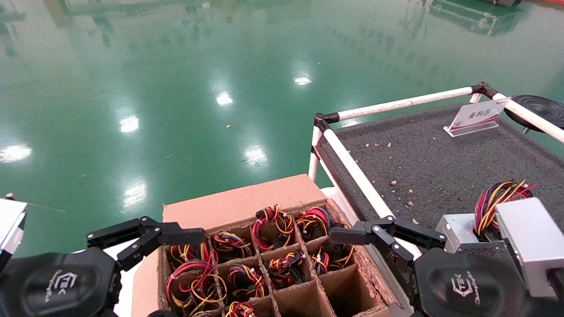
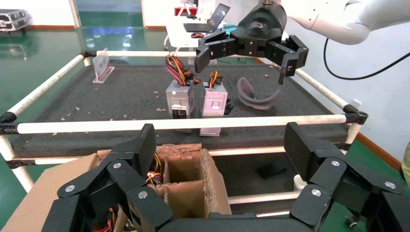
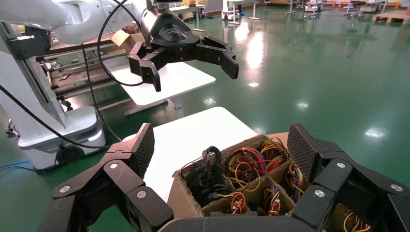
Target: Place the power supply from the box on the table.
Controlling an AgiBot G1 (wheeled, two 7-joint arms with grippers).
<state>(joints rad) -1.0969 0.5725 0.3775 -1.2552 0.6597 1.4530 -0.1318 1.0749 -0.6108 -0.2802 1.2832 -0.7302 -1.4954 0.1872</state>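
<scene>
Both hands empty, fingers spread: left hand (image 1: 147, 237) and right hand (image 1: 374, 233) hover over the box (image 1: 246, 207); wire bundles below.

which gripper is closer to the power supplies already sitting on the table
Right. The right gripper hangs open at the box's table-side edge, beside the power supplies; the left gripper is open over its far edge.

Head view: high, looking forward and down — box (image 1: 273, 251) close below, surface (image 1: 445, 163) to the right.
Left wrist view: low and near, facing across the box to the surface.
Right wrist view: low, facing back over the box.
Shared: the box — seen in all three.
</scene>
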